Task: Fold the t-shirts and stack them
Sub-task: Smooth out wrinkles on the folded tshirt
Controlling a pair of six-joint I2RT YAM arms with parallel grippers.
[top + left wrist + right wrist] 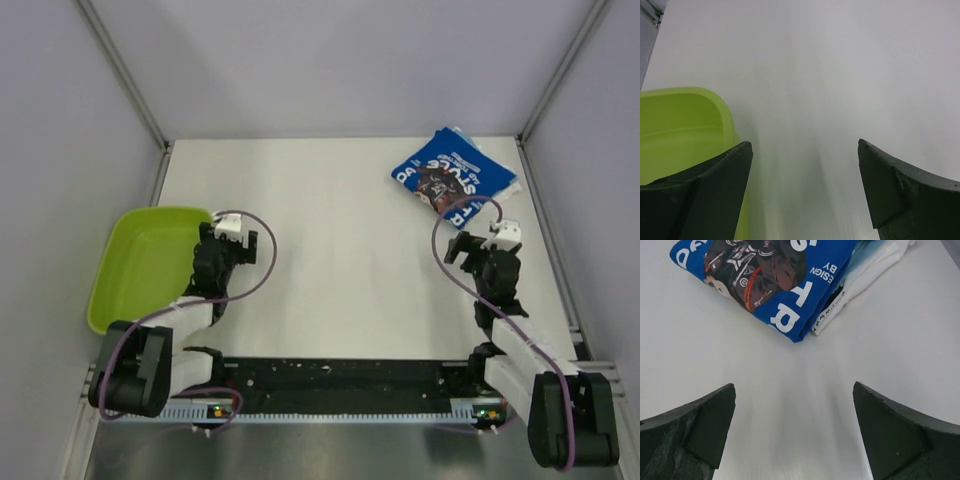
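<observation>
The t-shirts point(455, 178) are soft, light cloth. I expect them to sag and slide apart if I lift them by one point, and a pinch from above would likely catch only the top layer. I judge the best hold is at the thick folded edge, or under the bundle at two corners with both arms, so the folds stay together. The white table point(340, 250) looks smooth, so the cloth may slip away under a push.

They lie as one folded bundle well apart from the lime-green tub point(140, 260), across the table from it and farther back. The royal blue shirt point(765, 280) is on top, showing white lettering and a dark graphic. A paler shirt point(867, 255), teal fading to white, shows beneath it along the side turned away from the tub.

The left gripper point(805, 145) hangs just beside the tub's rim, jaws spread wide with only bare table between them. The right gripper point(794, 385) is far across from the tub, near the bundle but not touching it, jaws also spread and holding nothing.
</observation>
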